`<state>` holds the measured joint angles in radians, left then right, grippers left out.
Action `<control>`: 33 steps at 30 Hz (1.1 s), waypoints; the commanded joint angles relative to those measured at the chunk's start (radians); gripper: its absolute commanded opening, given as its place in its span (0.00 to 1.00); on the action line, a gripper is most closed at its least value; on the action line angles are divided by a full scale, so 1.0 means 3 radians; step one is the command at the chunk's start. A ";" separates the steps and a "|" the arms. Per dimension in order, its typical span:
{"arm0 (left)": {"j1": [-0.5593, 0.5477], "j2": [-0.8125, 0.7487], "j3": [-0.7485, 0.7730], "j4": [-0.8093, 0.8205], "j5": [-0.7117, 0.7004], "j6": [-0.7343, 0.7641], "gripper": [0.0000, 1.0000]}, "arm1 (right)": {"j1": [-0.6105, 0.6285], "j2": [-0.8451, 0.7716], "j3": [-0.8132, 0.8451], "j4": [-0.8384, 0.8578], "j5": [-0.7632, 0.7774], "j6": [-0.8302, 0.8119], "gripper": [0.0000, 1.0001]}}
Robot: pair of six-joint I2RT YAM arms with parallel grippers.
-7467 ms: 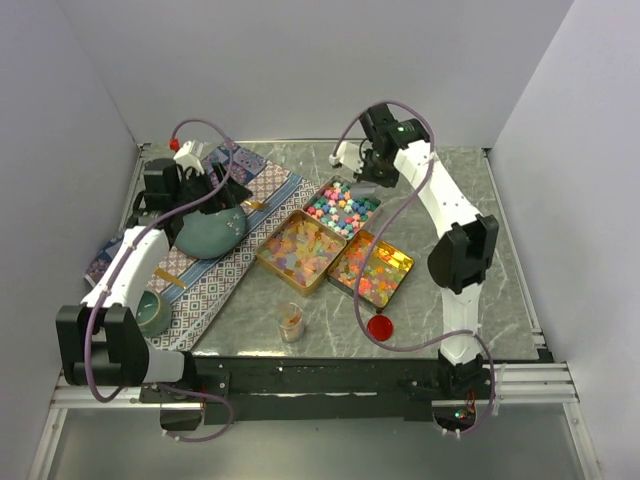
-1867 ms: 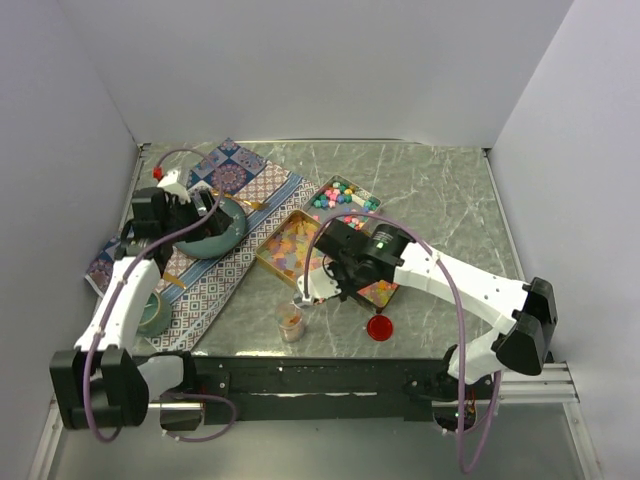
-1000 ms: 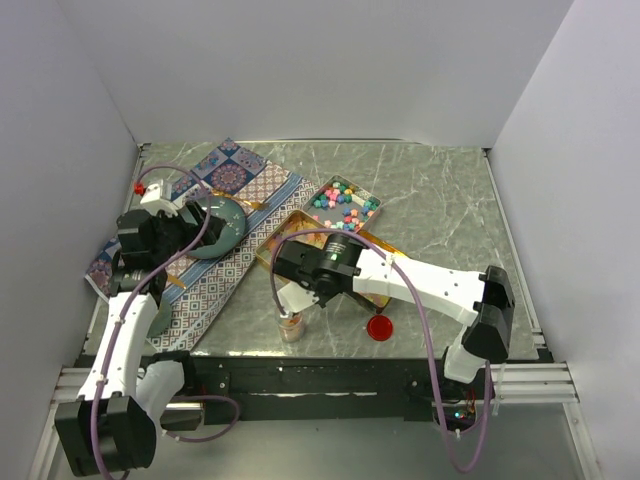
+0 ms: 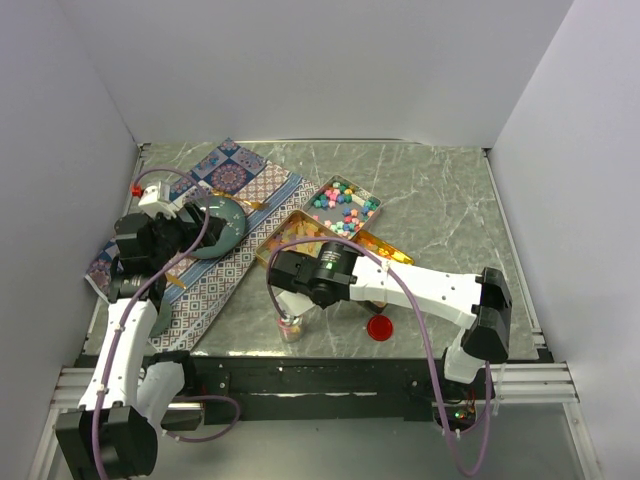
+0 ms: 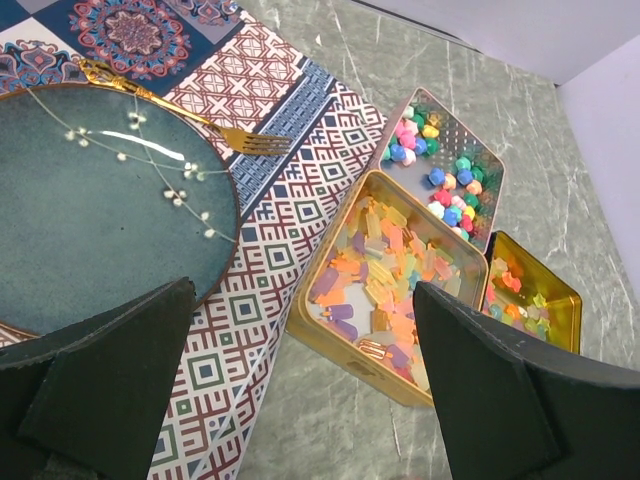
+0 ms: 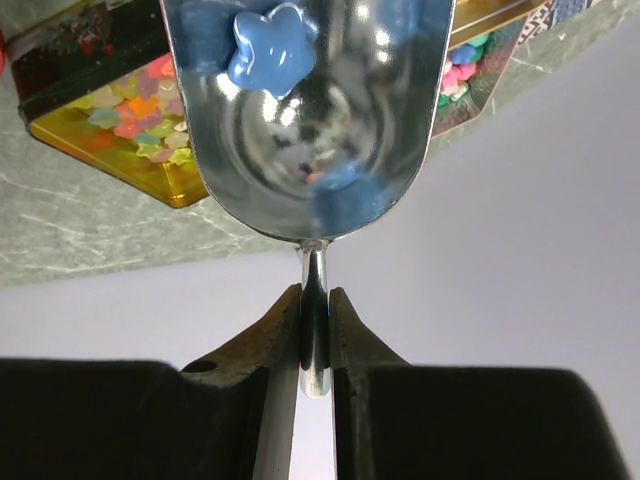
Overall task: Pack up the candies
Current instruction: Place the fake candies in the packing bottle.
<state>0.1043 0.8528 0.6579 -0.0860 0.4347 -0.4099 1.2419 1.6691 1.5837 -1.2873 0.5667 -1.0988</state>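
Note:
Pastel candies [image 4: 343, 203] fill the far gold tin and also show in the left wrist view [image 5: 440, 165]. Translucent yellow-pink candies [image 5: 390, 270] fill the middle tin [image 4: 293, 235]. Orange-red-yellow candies [image 6: 110, 110] lie in a third tin, mostly hidden under my right arm in the top view. My right gripper [image 6: 315, 295] is shut on the handle of a metal scoop [image 6: 310, 130] holding one blue star candy [image 6: 268, 45]. In the top view it hovers [image 4: 288, 297] just above a small glass jar [image 4: 290, 326]. My left gripper [image 5: 300, 300] is open and empty, above the patterned mat [image 5: 250, 250].
A teal plate [image 5: 100, 200] with a gold fork [image 5: 200, 125] lies on the mat at the left [image 4: 225, 225]. A red round disc [image 4: 378, 327] lies right of the jar. Walls close off the left, back and right.
My right arm carried the scoop from the pastel tin at the back to the front and now holds it over the jar. The left arm has drawn back slightly.

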 commanded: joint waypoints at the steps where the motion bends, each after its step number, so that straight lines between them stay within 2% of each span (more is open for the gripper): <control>1: 0.0025 -0.0076 -0.0009 0.0169 0.0095 -0.0040 0.97 | 0.0048 -0.0205 0.0039 -0.0510 0.0238 -0.0576 0.00; 16: 0.0031 -0.0184 -0.0010 0.0149 0.0116 -0.0070 0.97 | 0.0166 -0.0297 0.0013 -0.0521 0.0427 -0.0740 0.00; 20: 0.0031 -0.0184 0.0011 0.0108 0.0238 -0.0070 0.97 | 0.0100 -0.0328 0.0054 -0.0521 0.0356 -0.0607 0.00; 26: 0.0015 -0.0010 0.0001 0.0261 0.0678 -0.0259 0.97 | -0.0018 -0.0425 -0.0007 -0.0521 0.0157 -0.0285 0.00; 33: -0.0046 0.0174 0.0093 0.0251 0.0668 -0.0188 0.97 | -0.0054 -0.0481 -0.0017 -0.0393 0.0034 -0.0223 0.00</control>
<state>0.0986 0.8913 0.6563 -0.0490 0.5903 -0.4614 1.2362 1.5738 1.5764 -1.2949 0.6094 -1.0969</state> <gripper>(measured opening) 0.969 0.202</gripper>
